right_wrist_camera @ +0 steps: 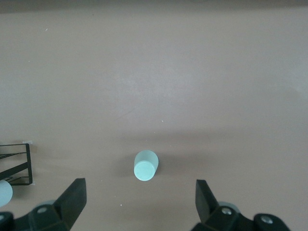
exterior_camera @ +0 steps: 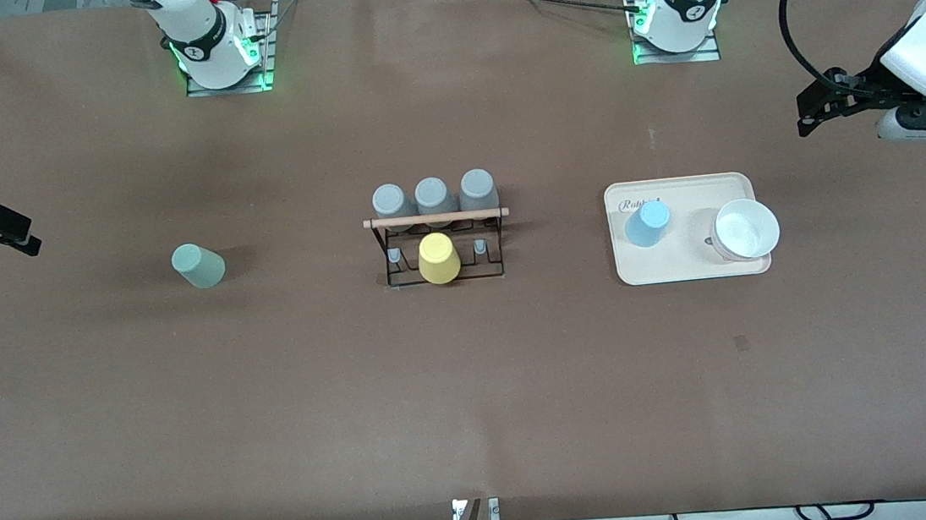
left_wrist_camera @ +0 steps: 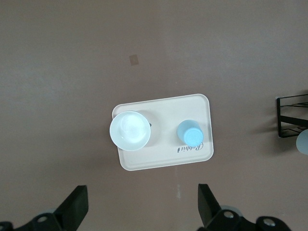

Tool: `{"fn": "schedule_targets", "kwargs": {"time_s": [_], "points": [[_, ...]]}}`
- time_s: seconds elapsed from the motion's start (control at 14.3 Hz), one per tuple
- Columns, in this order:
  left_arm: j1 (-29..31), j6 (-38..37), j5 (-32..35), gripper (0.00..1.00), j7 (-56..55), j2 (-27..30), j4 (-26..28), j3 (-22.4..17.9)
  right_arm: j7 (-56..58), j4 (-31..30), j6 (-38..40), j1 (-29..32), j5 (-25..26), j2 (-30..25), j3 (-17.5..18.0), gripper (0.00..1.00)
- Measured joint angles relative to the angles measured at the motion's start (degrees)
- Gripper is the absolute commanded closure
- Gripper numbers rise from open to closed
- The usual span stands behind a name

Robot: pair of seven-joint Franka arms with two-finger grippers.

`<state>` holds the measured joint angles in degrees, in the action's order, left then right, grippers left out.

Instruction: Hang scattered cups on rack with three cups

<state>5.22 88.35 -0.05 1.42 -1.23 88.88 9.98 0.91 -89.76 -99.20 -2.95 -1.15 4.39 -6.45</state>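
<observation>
A pale mint green cup point(exterior_camera: 198, 266) point(right_wrist_camera: 146, 165) stands base up on the bare table toward the right arm's end. A light blue cup point(exterior_camera: 647, 223) point(left_wrist_camera: 190, 133) stands base up on the cream tray point(exterior_camera: 693, 267) point(left_wrist_camera: 163, 156). The black wire rack point(exterior_camera: 438, 250) point(left_wrist_camera: 290, 118) point(right_wrist_camera: 17, 163) is mid-table, with three grey cups point(exterior_camera: 433, 196) and a yellow cup point(exterior_camera: 438, 258) on its pegs. My right gripper point(exterior_camera: 17, 232) point(right_wrist_camera: 139, 195) hangs open and empty over the table near the mint cup. Over the table by the tray, my left gripper point(exterior_camera: 810, 112) point(left_wrist_camera: 143, 202) is open and empty.
A white bowl point(exterior_camera: 745, 228) point(left_wrist_camera: 130, 131) sits on the tray beside the blue cup, toward the left arm's end. Both arm bases stand along the table's edge farthest from the front camera. Brown tabletop lies between rack, mint cup and tray.
</observation>
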Motion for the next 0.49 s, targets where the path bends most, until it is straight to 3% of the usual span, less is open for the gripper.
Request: {"fn": "schedule_targets", "kwargs": {"time_s": [0.49], "points": [[0.0,0.0,0.0,0.0,0.0,0.0,0.0,0.0,0.0,0.0,0.8,0.2,0.0,0.0,0.0,0.0]]}}
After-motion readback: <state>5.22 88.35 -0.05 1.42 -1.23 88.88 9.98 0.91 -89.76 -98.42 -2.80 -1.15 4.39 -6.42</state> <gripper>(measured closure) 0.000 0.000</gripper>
